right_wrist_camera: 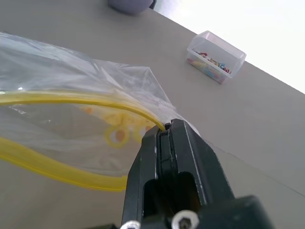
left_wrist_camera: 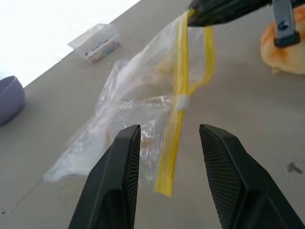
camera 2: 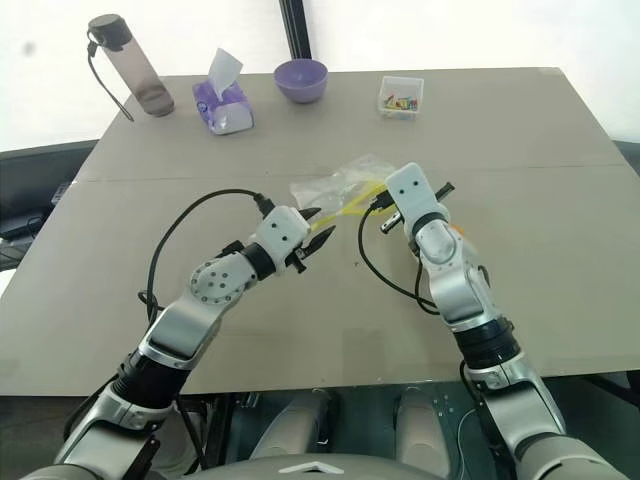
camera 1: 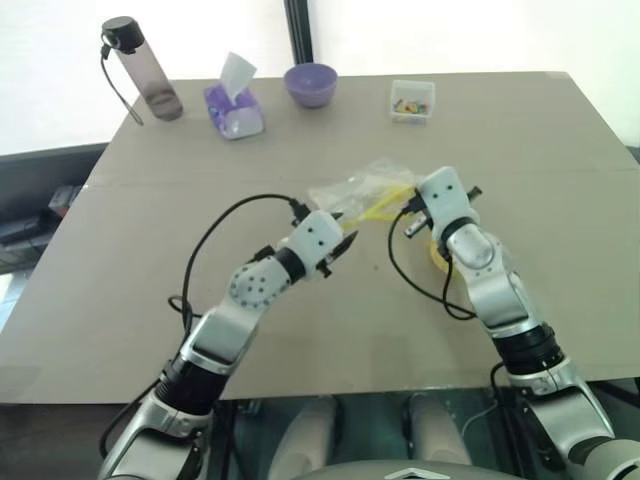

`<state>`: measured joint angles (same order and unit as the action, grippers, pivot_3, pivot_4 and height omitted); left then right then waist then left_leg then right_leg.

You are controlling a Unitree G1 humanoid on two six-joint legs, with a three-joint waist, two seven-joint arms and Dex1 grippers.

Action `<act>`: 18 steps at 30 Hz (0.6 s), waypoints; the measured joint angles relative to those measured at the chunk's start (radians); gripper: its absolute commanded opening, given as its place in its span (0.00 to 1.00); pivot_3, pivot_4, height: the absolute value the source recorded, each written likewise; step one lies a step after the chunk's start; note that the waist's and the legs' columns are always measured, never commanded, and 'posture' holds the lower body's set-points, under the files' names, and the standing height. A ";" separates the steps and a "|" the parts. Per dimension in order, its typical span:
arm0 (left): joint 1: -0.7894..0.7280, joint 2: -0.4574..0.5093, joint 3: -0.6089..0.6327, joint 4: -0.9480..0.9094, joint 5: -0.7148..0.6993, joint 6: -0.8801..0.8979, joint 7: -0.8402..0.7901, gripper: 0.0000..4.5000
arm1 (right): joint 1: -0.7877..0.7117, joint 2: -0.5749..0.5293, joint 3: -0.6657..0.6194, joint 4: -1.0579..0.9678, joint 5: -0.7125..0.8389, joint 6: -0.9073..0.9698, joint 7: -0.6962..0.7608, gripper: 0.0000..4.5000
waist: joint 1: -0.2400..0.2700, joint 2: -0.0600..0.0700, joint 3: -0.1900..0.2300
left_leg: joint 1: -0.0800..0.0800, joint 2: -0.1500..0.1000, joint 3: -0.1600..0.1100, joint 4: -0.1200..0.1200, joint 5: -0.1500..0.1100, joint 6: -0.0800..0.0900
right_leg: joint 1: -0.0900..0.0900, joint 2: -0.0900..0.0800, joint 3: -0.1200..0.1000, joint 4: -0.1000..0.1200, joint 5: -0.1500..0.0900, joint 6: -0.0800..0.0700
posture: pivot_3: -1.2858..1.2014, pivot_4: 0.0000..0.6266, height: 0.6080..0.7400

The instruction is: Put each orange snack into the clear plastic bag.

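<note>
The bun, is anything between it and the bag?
Only the right arm: the bun sits on the table beneath it. The bag hangs from the shut right end effector, nothing else between.

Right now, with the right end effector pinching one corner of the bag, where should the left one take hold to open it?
Probably the yellow seal strip of the clear plastic bag, below the right end effector. The strip hangs almost straight between the open fingers of the left end effector, so coming straight ahead along its present line should catch it. The crinkly film beside it looks slacker.
</note>
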<state>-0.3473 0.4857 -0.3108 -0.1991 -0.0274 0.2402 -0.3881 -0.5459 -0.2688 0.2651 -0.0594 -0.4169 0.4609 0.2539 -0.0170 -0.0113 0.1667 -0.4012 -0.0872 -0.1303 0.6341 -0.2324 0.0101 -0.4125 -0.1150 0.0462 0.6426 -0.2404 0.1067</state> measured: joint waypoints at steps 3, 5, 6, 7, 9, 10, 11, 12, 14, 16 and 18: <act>0.000 -0.020 -0.006 0.022 0.040 -0.002 -0.003 0.46 | -0.009 0.003 0.000 0.000 -0.003 -0.002 0.001 0.00 | 0.000 0.000 0.000 | 0.000 0.000 0.000 0.000 0.000 0.000 | 0.000 0.000 0.000 0.000 0.000 0.000 | 0.52 0.24 1.00; 0.000 -0.027 -0.006 0.026 0.058 -0.004 -0.005 0.46 | -0.009 0.003 0.000 0.000 -0.004 -0.002 0.002 0.00 | 0.000 0.000 0.000 | 0.000 0.000 0.000 0.000 0.000 0.000 | 0.000 0.000 0.000 0.000 0.000 0.000 | 0.52 0.24 1.00; -0.001 -0.032 -0.006 0.027 0.066 -0.005 -0.005 0.46 | -0.009 0.003 0.000 0.000 -0.005 -0.002 0.002 0.00 | 0.000 0.000 0.000 | 0.000 0.000 0.000 0.000 0.000 0.000 | 0.000 0.000 0.000 0.000 0.000 0.000 | 0.52 0.24 1.00; -0.001 -0.036 -0.006 0.028 0.069 -0.006 -0.005 0.46 | -0.009 0.004 0.000 0.000 -0.005 -0.002 0.002 0.00 | 0.000 0.000 0.000 | 0.000 0.000 0.000 0.000 0.000 0.000 | 0.000 0.000 0.000 0.000 0.000 0.000 | 0.52 0.24 1.00; -0.002 -0.045 -0.005 0.036 0.083 -0.010 -0.006 0.46 | -0.009 0.004 0.000 -0.001 -0.005 -0.002 0.002 0.00 | 0.000 0.000 0.000 | 0.000 0.000 0.000 0.000 0.000 0.000 | 0.000 0.000 0.000 0.000 0.000 0.000 | 0.52 0.24 1.00; -0.002 -0.045 -0.004 0.041 0.086 -0.013 -0.006 0.41 | -0.009 0.003 0.000 -0.001 -0.005 -0.002 0.003 0.00 | -0.001 0.000 0.000 | 0.000 0.000 0.000 0.000 0.000 0.000 | 0.000 0.000 0.000 0.001 0.000 0.000 | 0.52 0.24 1.00; -0.003 -0.046 -0.002 0.048 0.089 -0.018 -0.007 0.34 | -0.009 0.003 0.000 -0.001 -0.005 -0.002 0.003 0.00 | -0.001 0.000 0.000 | 0.000 0.000 0.000 0.000 0.000 0.000 | 0.000 0.000 0.000 0.001 0.000 0.000 | 0.52 0.24 1.00; -0.003 -0.049 0.005 0.056 0.093 -0.024 -0.007 0.28 | -0.009 0.003 0.000 -0.003 -0.005 -0.002 0.003 0.00 | -0.001 0.000 0.000 | 0.000 0.000 0.000 0.000 0.000 0.000 | 0.000 0.000 0.000 0.001 0.000 0.000 | 0.52 0.24 1.00; -0.003 -0.054 0.016 0.061 0.094 -0.029 -0.009 0.08 | -0.009 0.004 0.000 -0.004 -0.004 -0.004 0.005 0.00 | 0.000 0.000 0.000 | 0.000 0.000 0.000 0.000 0.000 0.000 | 0.000 0.000 0.000 0.001 0.000 0.000 | 0.52 0.24 1.00; -0.004 -0.056 0.026 0.066 0.101 -0.032 -0.012 0.01 | -0.009 0.005 0.000 -0.006 -0.002 -0.005 0.006 0.00 | 0.000 0.000 0.000 | 0.000 0.000 0.000 0.001 0.000 0.000 | 0.000 0.000 0.000 0.001 0.000 0.000 | 0.52 0.24 1.00; -0.004 -0.059 0.027 0.074 0.107 -0.036 -0.013 0.01 | -0.009 0.008 0.000 -0.006 0.003 -0.005 0.011 0.00 | 0.000 0.000 0.000 | 0.000 0.000 0.000 0.001 0.000 0.000 | 0.000 0.000 0.000 0.001 0.000 0.000 | 0.52 0.24 1.00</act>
<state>-0.3513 0.4269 -0.2843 -0.1256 0.0798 0.2046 -0.4007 -0.5545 -0.2610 0.2647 -0.0659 -0.4141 0.4556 0.2649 -0.0174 -0.0113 0.1667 -0.4009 -0.0871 -0.1303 0.6347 -0.2324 0.0101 -0.4125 -0.1149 0.0462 0.6433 -0.2404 0.1068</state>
